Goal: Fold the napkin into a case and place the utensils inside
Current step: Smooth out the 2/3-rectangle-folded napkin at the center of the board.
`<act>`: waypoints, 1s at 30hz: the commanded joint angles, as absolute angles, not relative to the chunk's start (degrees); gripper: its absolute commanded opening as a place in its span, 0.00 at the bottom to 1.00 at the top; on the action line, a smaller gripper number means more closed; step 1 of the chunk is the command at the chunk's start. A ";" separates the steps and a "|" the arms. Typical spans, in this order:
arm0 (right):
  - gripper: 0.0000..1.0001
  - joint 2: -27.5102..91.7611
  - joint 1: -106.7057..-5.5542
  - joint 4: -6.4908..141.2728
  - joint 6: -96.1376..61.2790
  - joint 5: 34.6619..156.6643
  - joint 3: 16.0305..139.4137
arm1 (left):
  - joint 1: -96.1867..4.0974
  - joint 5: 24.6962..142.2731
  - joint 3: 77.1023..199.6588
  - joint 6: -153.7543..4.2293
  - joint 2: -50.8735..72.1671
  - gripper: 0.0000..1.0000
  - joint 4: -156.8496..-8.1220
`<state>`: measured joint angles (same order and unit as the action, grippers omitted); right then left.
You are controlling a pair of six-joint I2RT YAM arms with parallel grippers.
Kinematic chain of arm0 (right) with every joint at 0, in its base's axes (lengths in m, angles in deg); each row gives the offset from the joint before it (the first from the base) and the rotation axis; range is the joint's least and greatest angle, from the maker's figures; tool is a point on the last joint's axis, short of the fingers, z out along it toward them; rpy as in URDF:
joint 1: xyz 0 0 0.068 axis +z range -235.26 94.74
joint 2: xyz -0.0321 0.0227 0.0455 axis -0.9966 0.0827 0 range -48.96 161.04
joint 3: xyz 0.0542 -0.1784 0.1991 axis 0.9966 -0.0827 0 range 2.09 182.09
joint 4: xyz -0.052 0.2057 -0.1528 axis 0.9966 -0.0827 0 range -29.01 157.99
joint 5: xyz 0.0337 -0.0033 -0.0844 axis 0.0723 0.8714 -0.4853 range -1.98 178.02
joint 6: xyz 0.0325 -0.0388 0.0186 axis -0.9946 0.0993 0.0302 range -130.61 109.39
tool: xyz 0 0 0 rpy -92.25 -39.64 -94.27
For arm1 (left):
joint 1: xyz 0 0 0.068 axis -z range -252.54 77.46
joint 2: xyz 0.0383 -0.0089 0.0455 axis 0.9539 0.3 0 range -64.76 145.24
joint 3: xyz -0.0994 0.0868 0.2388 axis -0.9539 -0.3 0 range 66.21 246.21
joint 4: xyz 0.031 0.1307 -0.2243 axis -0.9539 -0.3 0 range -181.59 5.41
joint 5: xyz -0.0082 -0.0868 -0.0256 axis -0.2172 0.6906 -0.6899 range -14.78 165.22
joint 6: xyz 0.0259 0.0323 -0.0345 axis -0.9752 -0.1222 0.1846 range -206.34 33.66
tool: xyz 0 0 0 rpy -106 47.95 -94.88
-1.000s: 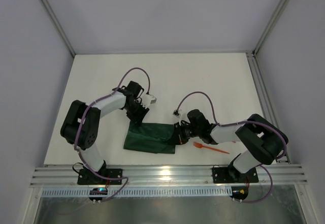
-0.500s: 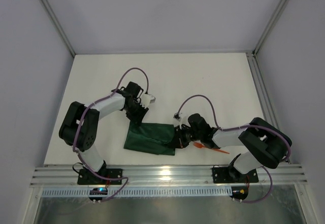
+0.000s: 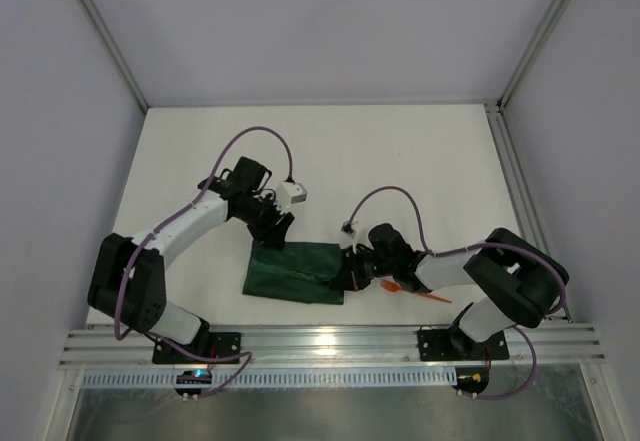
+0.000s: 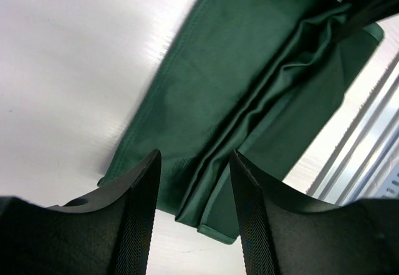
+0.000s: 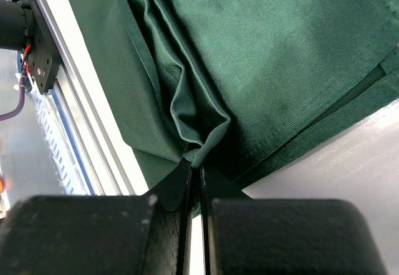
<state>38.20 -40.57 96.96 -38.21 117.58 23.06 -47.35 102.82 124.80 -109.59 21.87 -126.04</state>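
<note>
We list one dark green napkin (image 3: 295, 273), folded oblong, flat on the white desk (image 3: 400, 161) near its front edge. Over its far left corner we find the left end effector (image 3: 272, 233) released, fingers apart, grasping nothing. At its right edge the right end effector (image 3: 345, 273) is clenched on a cloth fold. One orange utensil (image 3: 408, 288) lies just beyond, beside that arm.

Napkin (image 3: 295, 272): left gripper (image 3: 275, 233) stands over its far edge; right gripper (image 3: 343, 276) and orange utensil (image 3: 432, 297) crowd its right end. Open table (image 3: 400, 161) to its left and beyond it.
</note>
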 commanded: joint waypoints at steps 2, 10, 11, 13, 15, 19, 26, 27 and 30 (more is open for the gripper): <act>0.04 39.29 -40.17 98.66 -38.65 116.24 24.41 | -47.41 106.70 124.66 -116.04 18.21 0.47 -132.66; 0.04 39.81 -40.26 98.05 -38.56 116.50 25.38 | -47.50 96.15 118.33 -114.12 21.64 0.43 -129.95; 0.04 39.73 -40.26 98.04 -38.65 116.41 25.38 | -47.50 96.66 118.07 -114.12 21.90 0.43 -129.42; 0.04 39.73 -40.26 97.87 -38.56 116.15 25.29 | -47.50 97.54 117.98 -114.12 22.16 0.33 -129.94; 0.04 39.81 -40.26 98.04 -38.65 115.97 25.29 | -47.50 97.55 117.19 -114.29 22.43 0.28 -130.73; 0.04 39.64 -40.26 98.31 -38.74 115.62 25.20 | -47.50 96.32 115.26 -116.31 22.96 0.21 -131.79; 0.04 39.29 -40.26 98.83 -39.44 115.09 24.85 | -47.50 96.58 114.46 -117.19 22.52 0.09 -132.58; 0.04 39.20 -40.17 98.92 -39.53 115.01 24.94 | -47.50 96.58 114.46 -117.28 22.60 0.09 -132.49; 0.04 39.29 -40.26 99.01 -39.62 115.01 24.94 | -47.67 96.76 114.55 -117.80 22.34 0.09 -133.02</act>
<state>39.34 -40.57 97.50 -39.45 116.53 24.07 -47.38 96.79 114.39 -116.21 22.64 -131.61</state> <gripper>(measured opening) 0.051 0.096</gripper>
